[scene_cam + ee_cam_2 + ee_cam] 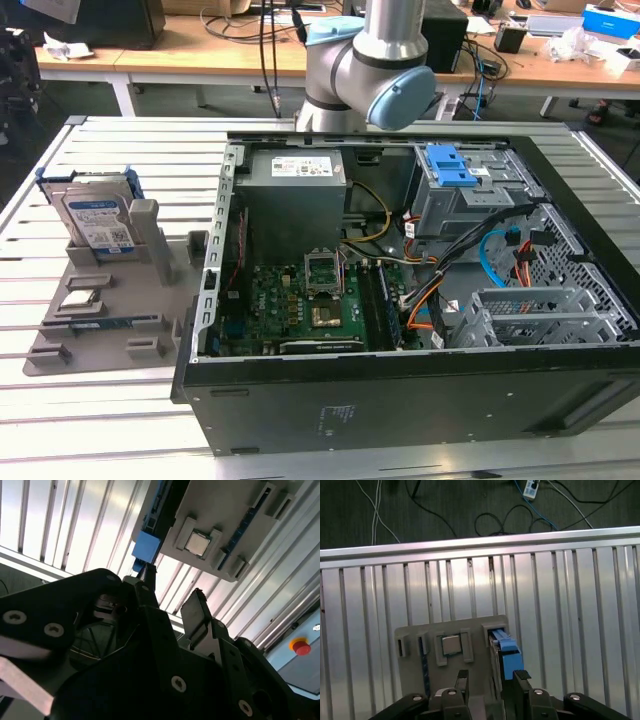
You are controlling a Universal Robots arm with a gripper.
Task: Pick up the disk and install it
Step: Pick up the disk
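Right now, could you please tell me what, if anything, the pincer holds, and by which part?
Nothing is held: the pincer is open and empty, and the silver-grey rectangular hard drive in its blue plastic frame stands in the grey plastic holder.

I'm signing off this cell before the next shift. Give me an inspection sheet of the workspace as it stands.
Surface: slatted metal table carrying a grey fixture tray and an open computer case.
Job's things: the disk stands upright in a slot of the tray, not yet picked up.
Clutter: a processor chip sits in the tray near the disk.
Grippers: the gripper is open and holds nothing, hovering above the tray by the disk's blue edge.
Cables: orange, blue and black cables inside the case; floor cables beyond the table edge.
Surroundings: wooden desks behind the table; a red button on a grey panel.
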